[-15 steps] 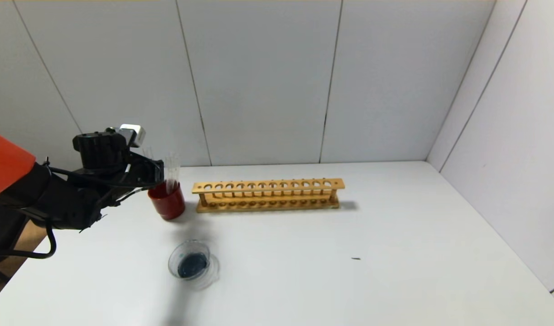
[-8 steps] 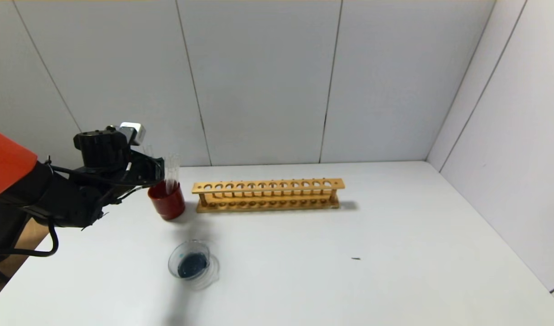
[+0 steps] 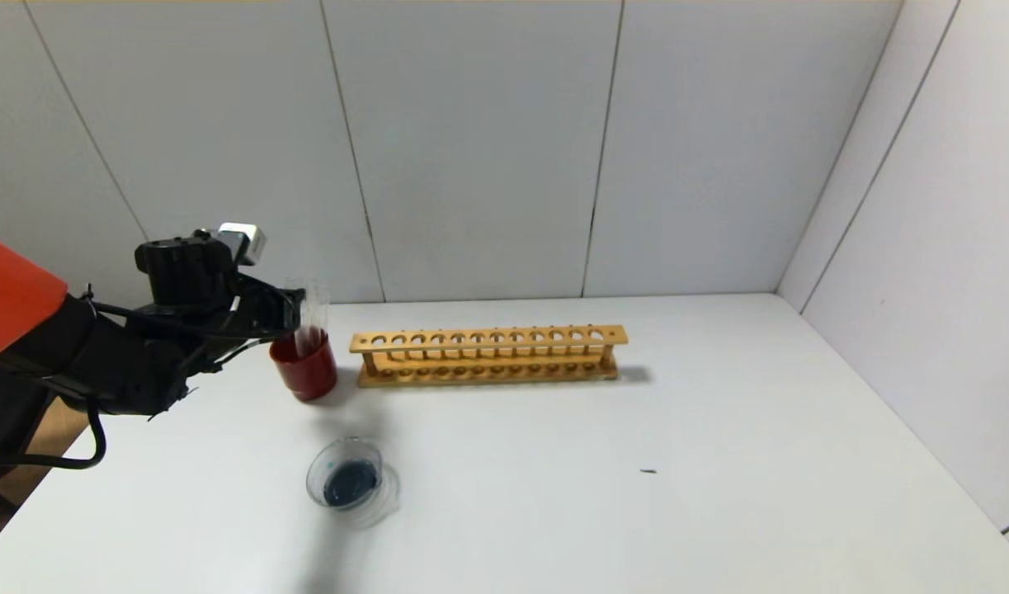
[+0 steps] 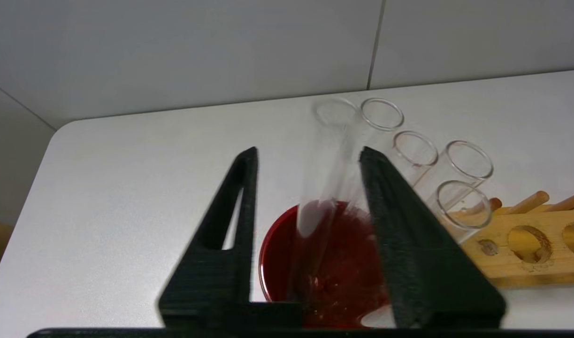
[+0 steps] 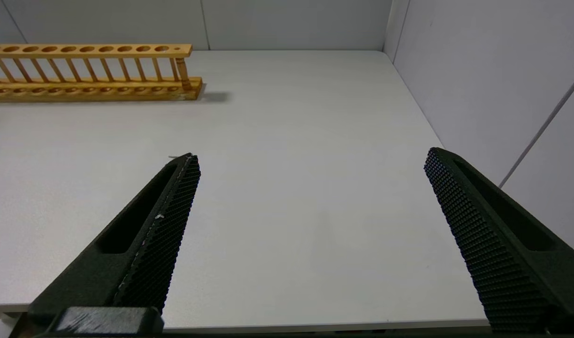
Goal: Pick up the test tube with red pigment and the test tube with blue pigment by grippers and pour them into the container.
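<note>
My left gripper [image 3: 294, 313] hovers over the dark red cup [image 3: 306, 371] at the table's back left. Its fingers are open, and a colourless clear tube [image 4: 331, 155] stands blurred between them, its lower end inside the cup [image 4: 272, 263], close to one finger. Several more colourless tubes [image 4: 463, 199] lean in the same cup. No tube with orange-red or teal liquid shows. The container [image 3: 313, 474], a low clear glass dish, sits nearer the front and holds dark blue liquid. My right gripper [image 5: 312, 157] is open and empty above bare table, out of the head view.
A long wooden tube rack [image 3: 487, 355] stands empty to the right of the cup, also in the right wrist view [image 5: 89, 70]. Grey wall panels close the back and right side. A small dark speck [image 3: 648, 471] lies on the white table.
The clear tube at my left gripper has sunk a little lower into the red cup. The left arm has barely shifted. The dish and rack have not moved.
</note>
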